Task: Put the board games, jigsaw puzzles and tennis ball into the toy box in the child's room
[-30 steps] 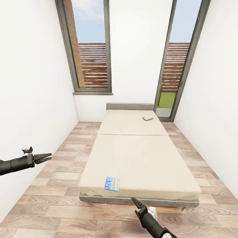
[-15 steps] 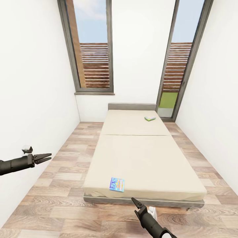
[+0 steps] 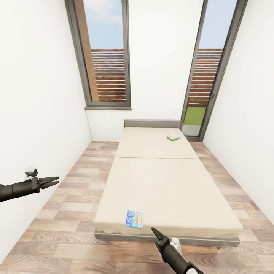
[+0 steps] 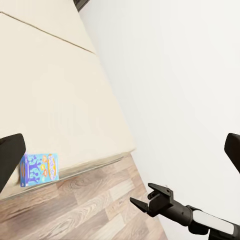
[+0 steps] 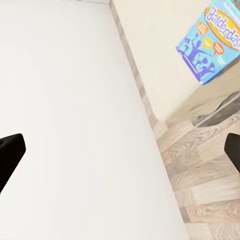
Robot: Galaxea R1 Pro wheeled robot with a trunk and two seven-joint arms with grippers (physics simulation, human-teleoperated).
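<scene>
The bed [image 3: 167, 182] lies ahead on the wood floor of the child's room. A small blue board game [image 3: 134, 219] rests flat near its foot edge, and a green-white board game [image 3: 173, 137] lies near the headboard. My left gripper [image 3: 51, 181] hovers open over the floor left of the bed. My right gripper [image 3: 155, 232] is open, just short of the foot edge, right of the blue game. The blue game [image 4: 40, 169] and the right gripper [image 4: 150, 202] appear in the left wrist view. The blue game [image 5: 212, 42] shows its printed cover in the right wrist view. The table and toy box are out of view.
White walls close in on both sides, the left one [image 3: 34, 114] near my left arm. Two tall dark-framed windows [image 3: 106, 57] stand behind the headboard [image 3: 152, 123]. A strip of plank floor [image 3: 76, 179] runs along the bed's left side.
The whole view has shifted as the camera moved closer, so the bed's foot and the blue game sit lower in the picture. Both arms hold the same pose.
</scene>
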